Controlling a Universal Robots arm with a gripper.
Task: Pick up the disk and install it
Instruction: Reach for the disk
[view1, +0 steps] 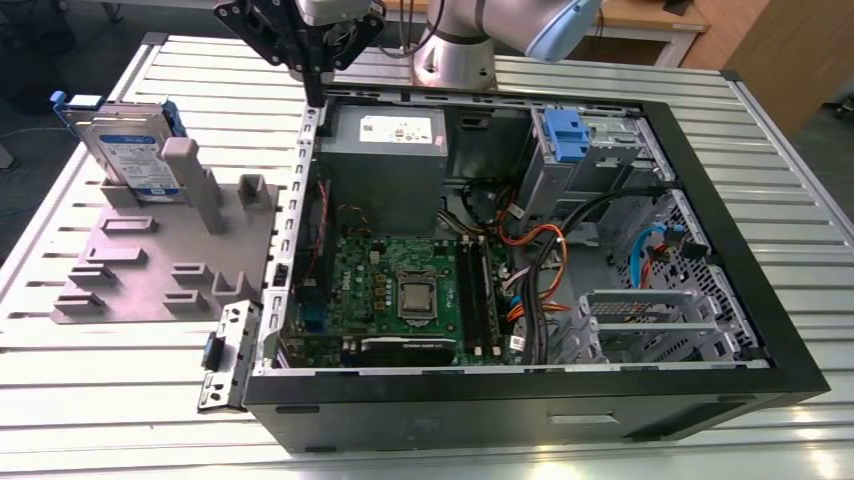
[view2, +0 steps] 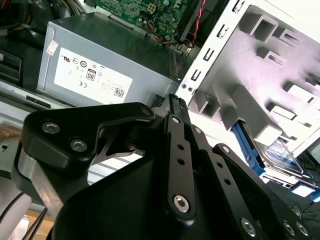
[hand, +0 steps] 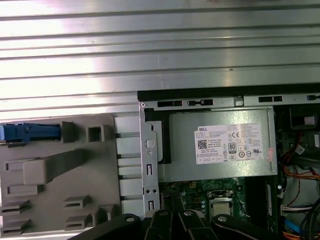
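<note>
The disk (view1: 123, 150) stands upright on its edge in a slot at the far end of a grey holder (view1: 147, 270). The holder lies flat on the ribbed metal table (view1: 107, 400), on the exterior view's left of the open case (view1: 534, 410). The disk's white-and-blue label faces the camera in the exterior view, and blue rails run along its sides. In the second wrist view the disk (view2: 280, 152) shows past the holder's grey posts. In the first wrist view its blue rail (hand: 30, 132) is seen edge-on at the holder's rim.

The gripper (view1: 316, 95) hangs over the case's far corner on the exterior view's left. Its tip points down at the case wall, just beside the power supply (view1: 387, 150). It is well apart from the disk and touches nothing. The claw is together and holds nothing: in the second wrist view the gripper (view2: 176, 100) narrows to one closed tip, with the power supply's labelled face behind it.

Inside the case, the motherboard (view1: 387, 290) lies below the power supply. A metal drive cage (view1: 607, 150) with a blue latch (view1: 567, 135) sits at the far corner on the exterior view's right. Orange and black cables (view1: 534, 250) run between the cage and the motherboard.
</note>
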